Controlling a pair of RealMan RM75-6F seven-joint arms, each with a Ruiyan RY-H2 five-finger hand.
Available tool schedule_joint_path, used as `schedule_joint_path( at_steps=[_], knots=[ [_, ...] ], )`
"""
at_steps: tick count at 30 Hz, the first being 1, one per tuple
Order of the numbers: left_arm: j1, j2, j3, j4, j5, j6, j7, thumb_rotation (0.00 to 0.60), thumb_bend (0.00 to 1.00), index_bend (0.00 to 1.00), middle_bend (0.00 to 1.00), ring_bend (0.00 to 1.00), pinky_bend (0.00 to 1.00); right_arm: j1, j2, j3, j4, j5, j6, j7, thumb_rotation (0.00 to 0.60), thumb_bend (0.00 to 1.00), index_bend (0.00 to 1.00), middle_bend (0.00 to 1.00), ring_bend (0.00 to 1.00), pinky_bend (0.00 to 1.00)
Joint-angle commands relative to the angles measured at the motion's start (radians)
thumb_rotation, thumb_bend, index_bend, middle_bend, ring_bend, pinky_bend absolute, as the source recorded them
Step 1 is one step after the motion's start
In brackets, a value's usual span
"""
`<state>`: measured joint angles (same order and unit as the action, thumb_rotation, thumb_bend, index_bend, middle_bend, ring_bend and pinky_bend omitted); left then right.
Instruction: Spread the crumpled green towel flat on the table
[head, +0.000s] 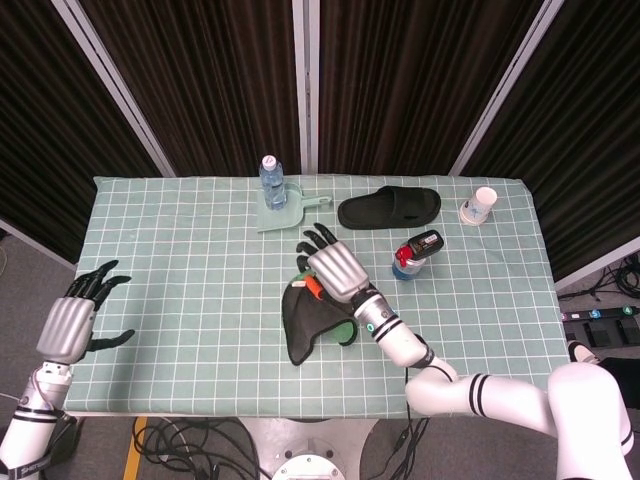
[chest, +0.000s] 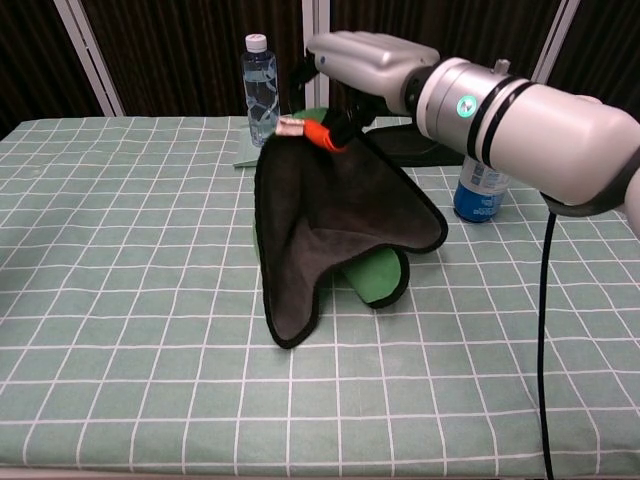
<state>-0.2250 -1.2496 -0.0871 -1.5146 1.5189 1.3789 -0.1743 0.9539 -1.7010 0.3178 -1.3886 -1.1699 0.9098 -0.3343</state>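
Now the towel (chest: 330, 225) hangs mid-worktop, its orange-tagged corner pinched and lifted by the right hand (chest: 365, 55); its dark underside faces the chest camera and the green lower folds lie bunched on the checked worktop (head: 180, 260). At about 2 o'clock of it, close by, stands a blue can (head: 410, 258). At 12 o'clock sit a dustpan (head: 285, 212) and a water bottle (head: 270, 180), with a black slipper (head: 390, 207) at 1 o'clock and a paper cup (head: 480, 205) beyond. At 9 o'clock, over the worktop's edge, the left hand (head: 70, 325) hovers empty, fingers spread.

lab rig, black curtains (head: 400, 80), floor cables (head: 190, 450), checked table (head: 180, 260)
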Motion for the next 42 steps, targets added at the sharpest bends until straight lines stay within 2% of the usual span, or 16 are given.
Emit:
schedule_joint_path(
  at_steps=[1, 5, 11, 15, 19, 25, 29, 35, 42],
  knots=[
    [-0.057, -0.005, -0.028, -0.010, -0.031, -0.085, -0.127, 0.600, 0.10, 0.33, 0.18, 0.17, 0.18, 0.022, -0.006, 0.039, -0.012, 0.017, 0.016, -0.002, 0.588, 0.57, 0.70, 0.27, 0.10, 0.00],
    [-0.120, -0.027, -0.070, -0.016, -0.087, -0.180, -0.243, 0.600, 0.09, 0.38, 0.18, 0.17, 0.18, 0.059, -0.013, 0.077, -0.011, 0.069, 0.026, -0.070, 0.584, 0.57, 0.70, 0.26, 0.10, 0.00],
    [-0.210, -0.057, -0.121, -0.016, -0.173, -0.327, -0.344, 0.600, 0.05, 0.39, 0.18, 0.17, 0.19, 0.114, -0.024, 0.117, -0.006, 0.147, 0.061, -0.202, 0.592, 0.57, 0.70, 0.26, 0.10, 0.00],
    [-0.255, -0.083, -0.138, 0.005, -0.211, -0.389, -0.340, 0.600, 0.03, 0.39, 0.18, 0.17, 0.20, 0.151, -0.027, 0.139, 0.004, 0.197, 0.083, -0.289, 0.587, 0.58, 0.70, 0.25, 0.10, 0.00],
    [-0.293, -0.133, -0.139, 0.059, -0.254, -0.432, -0.276, 0.600, 0.00, 0.38, 0.18, 0.17, 0.20, 0.181, -0.031, 0.152, 0.003, 0.245, 0.086, -0.329, 0.586, 0.58, 0.70, 0.25, 0.09, 0.00],
    [-0.327, -0.210, -0.133, 0.138, -0.303, -0.474, -0.223, 0.600, 0.00, 0.27, 0.17, 0.17, 0.20, 0.206, -0.040, 0.135, 0.002, 0.257, 0.083, -0.335, 0.579, 0.58, 0.70, 0.25, 0.09, 0.00],
    [-0.329, -0.269, -0.128, 0.208, -0.327, -0.458, -0.179, 0.600, 0.00, 0.22, 0.15, 0.17, 0.20, 0.215, -0.025, 0.116, -0.017, 0.236, 0.060, -0.312, 0.584, 0.58, 0.69, 0.25, 0.08, 0.00],
    [-0.324, -0.294, -0.119, 0.246, -0.356, -0.495, -0.200, 0.600, 0.00, 0.20, 0.11, 0.17, 0.20, 0.228, -0.003, 0.087, -0.032, 0.219, 0.025, -0.296, 0.577, 0.58, 0.69, 0.25, 0.08, 0.00],
    [-0.331, -0.296, -0.112, 0.241, -0.348, -0.574, -0.294, 0.600, 0.00, 0.20, 0.09, 0.17, 0.20, 0.233, 0.017, 0.059, -0.042, 0.151, -0.034, -0.185, 0.574, 0.58, 0.69, 0.25, 0.07, 0.00]
  ],
)
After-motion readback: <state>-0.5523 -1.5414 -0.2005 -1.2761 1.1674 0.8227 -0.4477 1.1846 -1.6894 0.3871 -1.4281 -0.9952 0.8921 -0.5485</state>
